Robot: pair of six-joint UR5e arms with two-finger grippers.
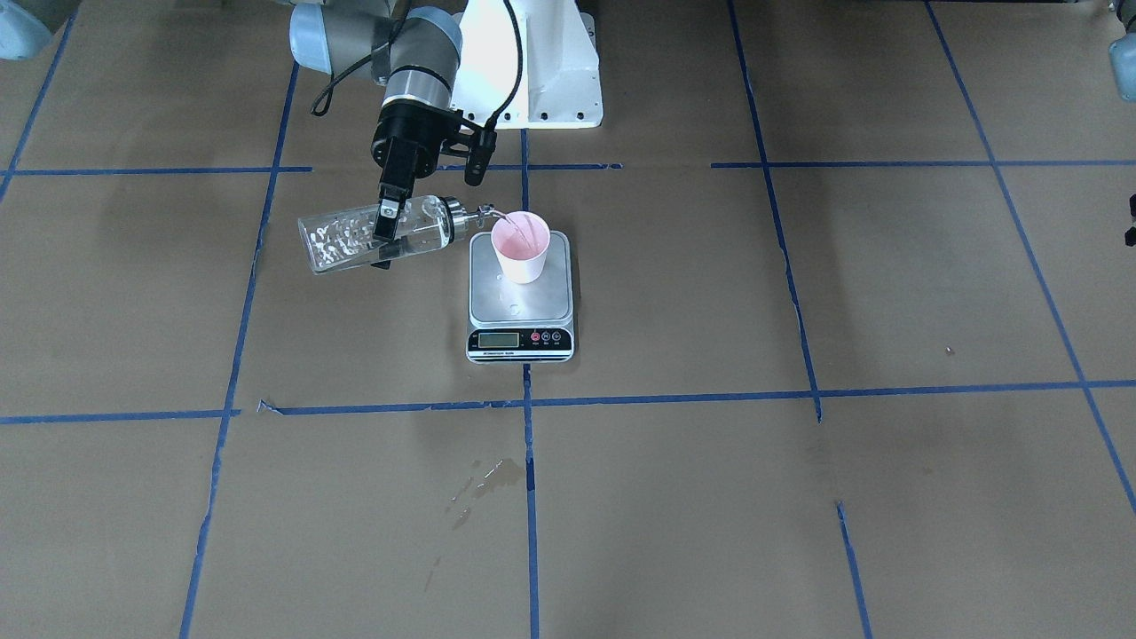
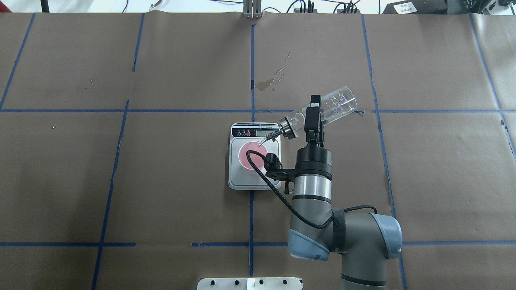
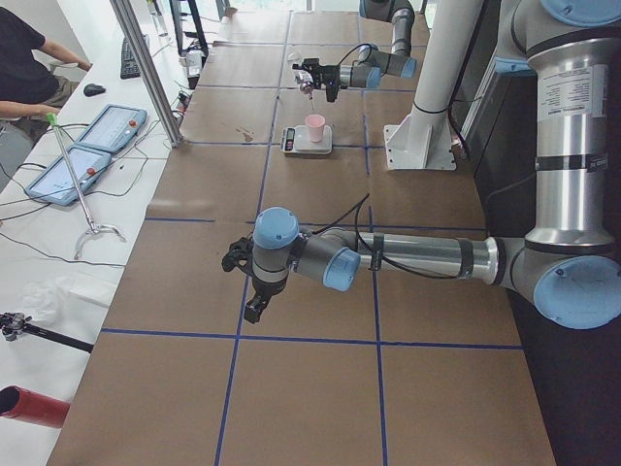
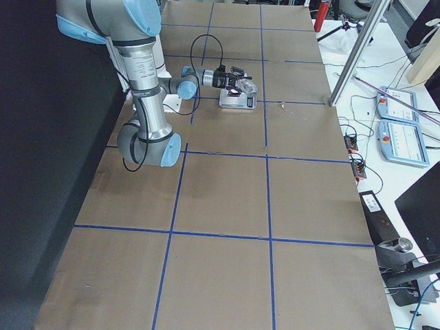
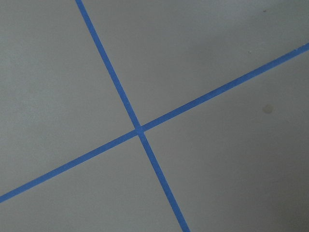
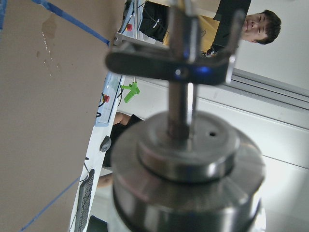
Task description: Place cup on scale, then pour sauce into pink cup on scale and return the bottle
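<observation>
The cup (image 1: 521, 248) stood upright on the scale (image 1: 519, 311), about the middle of the platform. The bottle (image 1: 337, 241) hung in the air just beside the scale, on the robot's right of it. It was tipped almost level, with the metal cap lower than the base. Its thin spout (image 1: 486, 213) reached over the cup's rim. The sauce (image 1: 426, 232), clear, lay gathered toward the cap end of the glass, and a thin stream ran from the spout into the cup.

The right gripper (image 1: 384, 232) had the bottle clamped round its middle, fingers closed against the glass. Its arm reached in from the robot's side of the scale.

The left gripper (image 3: 250, 311) hung high over the table (image 1: 799, 497), well apart from the scale on the robot's left. It showed only in the side view, so how far its fingers stood open could not be told.

A wet stain (image 1: 486, 477) marked the brown paper beyond the scale's display end, apart from it, next to a blue tape line (image 1: 531, 497).
</observation>
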